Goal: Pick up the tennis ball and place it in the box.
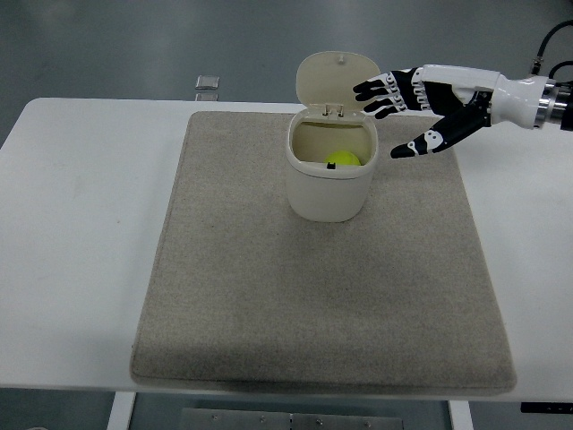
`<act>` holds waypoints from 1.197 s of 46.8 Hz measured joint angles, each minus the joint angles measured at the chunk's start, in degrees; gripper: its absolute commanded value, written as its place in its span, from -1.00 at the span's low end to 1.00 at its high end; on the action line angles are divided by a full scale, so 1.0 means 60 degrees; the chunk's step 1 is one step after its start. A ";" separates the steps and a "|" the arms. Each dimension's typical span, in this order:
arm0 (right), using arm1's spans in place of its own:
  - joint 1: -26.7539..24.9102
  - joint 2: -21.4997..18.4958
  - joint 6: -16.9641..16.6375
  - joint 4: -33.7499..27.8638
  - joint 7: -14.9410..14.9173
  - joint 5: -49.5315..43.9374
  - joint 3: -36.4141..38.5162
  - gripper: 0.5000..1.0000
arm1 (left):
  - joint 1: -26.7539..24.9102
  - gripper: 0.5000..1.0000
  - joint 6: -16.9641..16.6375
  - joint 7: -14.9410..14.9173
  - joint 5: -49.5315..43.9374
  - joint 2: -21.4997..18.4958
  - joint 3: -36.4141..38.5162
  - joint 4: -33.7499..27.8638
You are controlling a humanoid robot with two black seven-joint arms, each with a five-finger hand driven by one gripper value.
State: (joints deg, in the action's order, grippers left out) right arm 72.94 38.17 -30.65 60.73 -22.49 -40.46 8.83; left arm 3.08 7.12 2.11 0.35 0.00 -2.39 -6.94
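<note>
One tennis ball (341, 160) in box (328, 188), right robot hand (419, 106) spread

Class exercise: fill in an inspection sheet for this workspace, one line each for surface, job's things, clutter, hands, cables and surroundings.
Surface: white table with a beige mat laid on it.
Job's things: tennis ball lies inside the cream box; hinged lid stands open.
Clutter: small square object at the table's far edge.
Hands: right hand open, beside the box, holding nothing; left not in view.
Cables: black cable at the right arm.
Surroundings: grey floor; nothing else seen.
</note>
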 measured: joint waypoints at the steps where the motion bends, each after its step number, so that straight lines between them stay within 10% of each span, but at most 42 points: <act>1: -0.0014 0.0035 0.0011 -0.0056 0.0053 0.0146 -0.0014 0.61 | 0.0000 0.99 0.0000 -0.0001 0.0000 0.0000 0.0001 0.0000; 56: -0.1988 -0.1605 0.2588 -0.2896 0.2381 0.9190 -0.0002 0.61 | 0.0000 0.99 0.0000 0.0000 0.0000 0.0000 0.0001 0.0000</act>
State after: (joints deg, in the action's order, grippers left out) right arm 61.01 28.54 -15.12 43.35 -8.20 14.68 8.82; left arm 3.08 7.12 2.11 0.35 0.00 -2.39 -6.94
